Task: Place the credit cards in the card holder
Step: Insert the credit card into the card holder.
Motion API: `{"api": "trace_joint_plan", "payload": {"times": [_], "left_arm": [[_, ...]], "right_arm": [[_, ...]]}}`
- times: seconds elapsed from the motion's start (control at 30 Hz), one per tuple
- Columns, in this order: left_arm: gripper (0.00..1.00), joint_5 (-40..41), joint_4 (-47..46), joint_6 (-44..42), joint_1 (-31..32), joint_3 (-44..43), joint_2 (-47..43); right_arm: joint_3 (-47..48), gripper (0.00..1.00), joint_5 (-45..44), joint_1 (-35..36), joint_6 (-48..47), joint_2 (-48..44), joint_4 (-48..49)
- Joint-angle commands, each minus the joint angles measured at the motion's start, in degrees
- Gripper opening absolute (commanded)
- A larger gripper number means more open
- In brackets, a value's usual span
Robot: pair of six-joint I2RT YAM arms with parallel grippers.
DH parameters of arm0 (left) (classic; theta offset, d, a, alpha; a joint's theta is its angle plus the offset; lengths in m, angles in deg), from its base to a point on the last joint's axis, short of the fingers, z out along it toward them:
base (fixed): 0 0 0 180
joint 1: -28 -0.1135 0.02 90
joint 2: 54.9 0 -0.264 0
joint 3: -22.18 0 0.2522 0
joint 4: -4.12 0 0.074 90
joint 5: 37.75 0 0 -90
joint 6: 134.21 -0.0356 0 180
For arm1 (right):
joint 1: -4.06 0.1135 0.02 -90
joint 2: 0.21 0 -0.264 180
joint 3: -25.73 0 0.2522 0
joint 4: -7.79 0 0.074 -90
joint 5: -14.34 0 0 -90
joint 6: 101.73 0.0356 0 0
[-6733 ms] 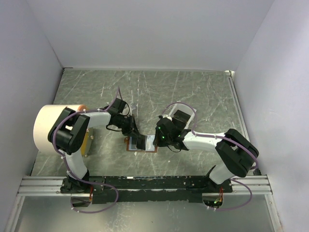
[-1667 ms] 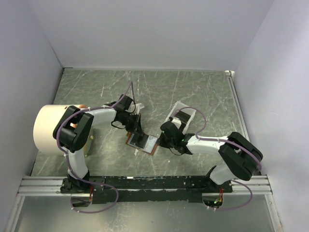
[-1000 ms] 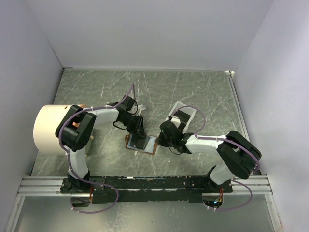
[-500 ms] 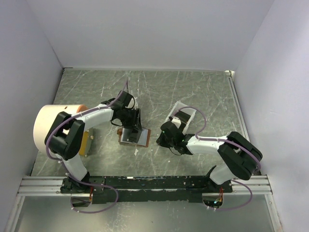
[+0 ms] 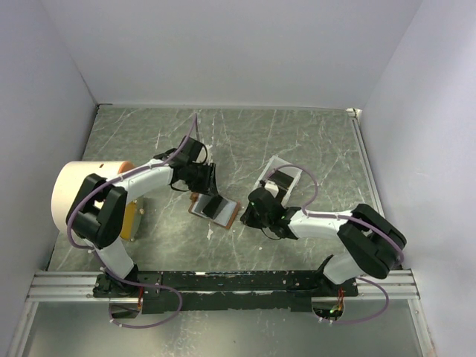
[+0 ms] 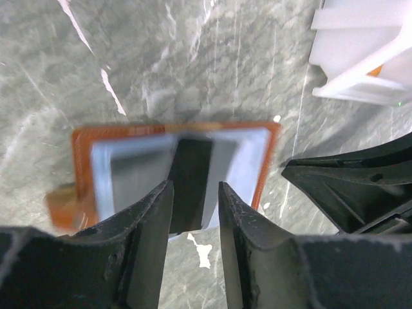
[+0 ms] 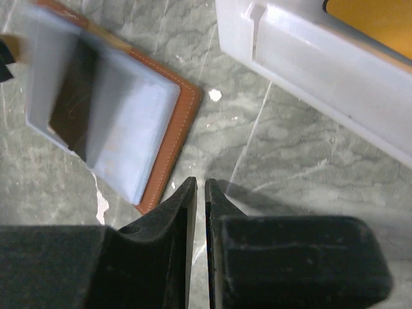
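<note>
Both grippers are empty: the half-open left gripper (image 6: 194, 188) should ease the dark flat card (image 6: 192, 158) lying just past its fingertips squarely into the brown leather wallet (image 6: 80, 149); right gripper (image 7: 198, 193) near-closed.

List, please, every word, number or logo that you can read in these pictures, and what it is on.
None can be read. The open wallet, the dark card on it and the white tray show no legible words, numbers or logos in any view.

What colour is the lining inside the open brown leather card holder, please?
Light blue, inside the card holder; clearest in the right wrist view.
</note>
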Motion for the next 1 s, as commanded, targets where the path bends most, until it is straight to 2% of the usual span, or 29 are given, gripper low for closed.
{"api": "trace_joint_plan", "payload": {"times": [0.0,0.2,0.33,0.5,0.73,0.97], "left_arm": [[0.42,-6.6,-3.9,0.2,-0.1,2.8,0.4],[0.41,-2.4,-3.6,1.1,-0.1,4.7,-1.6],[0.53,-1.4,-3.6,0.7,0.0,4.9,-4.2],[0.56,-1.9,-5.4,0.0,0.0,6.5,-3.9],[0.54,-1.9,-7.8,0.8,0.0,8.7,-2.8],[0.48,-2.5,-8.9,0.9,0.0,10.3,-2.1]], "right_arm": [[-1.9,0.11,1.8,0.5,-0.8,-4.7,2.4],[0.2,0.12,-0.6,0.8,-2.1,-9.0,-1.6],[0.2,0.13,-0.4,1.1,-1.5,-8.3,-0.7],[0.0,0.15,-0.6,1.3,-0.3,-5.7,2.9],[2.1,0.17,1.0,1.6,1.9,1.5,5.3],[1.9,0.17,0.7,1.8,2.2,3.6,6.1]]}}
